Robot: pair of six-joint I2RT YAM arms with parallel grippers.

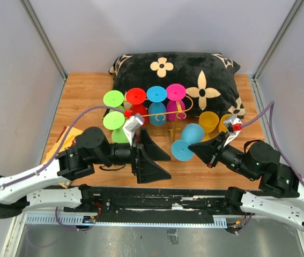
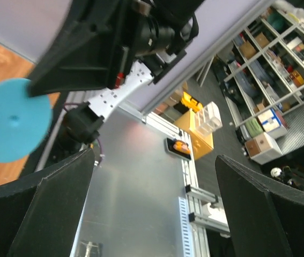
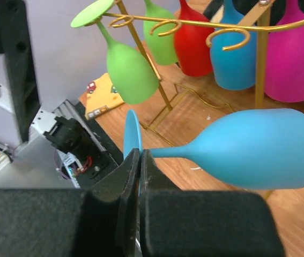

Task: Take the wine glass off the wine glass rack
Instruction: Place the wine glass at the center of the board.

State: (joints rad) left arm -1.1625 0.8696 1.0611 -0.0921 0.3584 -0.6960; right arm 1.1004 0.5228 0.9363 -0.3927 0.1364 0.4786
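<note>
Status: blue wine glass (image 3: 259, 150) is being held by the right gripper (image 3: 140, 160), jaws pinched tight on the rim of the foot disc. Glass is being carried sideways, bowl pointing back toward the wine glass rack (image 3: 259, 69), foot pointing away from it. Prob reason for the stem grip: it's the thinnest part, so it fits betw narrow fingers, and the foot disc is being used as a stop against slip-out.

Glass is being kept on the near side of the rack, off the rails, w/ no scroll touching it. It's being held in the air, clear of the table (image 1: 82, 91).

Left gripper (image 1: 165, 167) is being held wide open, nothing in it, on the near side of the rack toward its left end. Its cam is being pointed past the blue foot into the room, so the glass isn't lined up yet. Prob being moved in to take the glass.

On the rack, the rest are being left hanging bowl-down, feet caught on the rails: green glasses (image 1: 113, 98), red glass (image 1: 136, 96), second blue glass (image 1: 156, 93), magenta glass (image 1: 176, 91). Yellow cups (image 1: 209, 122) are sitting just right of the rack. Black pillow (image 1: 141, 72) is lying behind the rack, prob as a soft backstop.

Judgement: removal looks done and handover to the left gripper is pending. Risk: the bowl's wt is being levered about a small pinch, so the glass could rotate.
</note>
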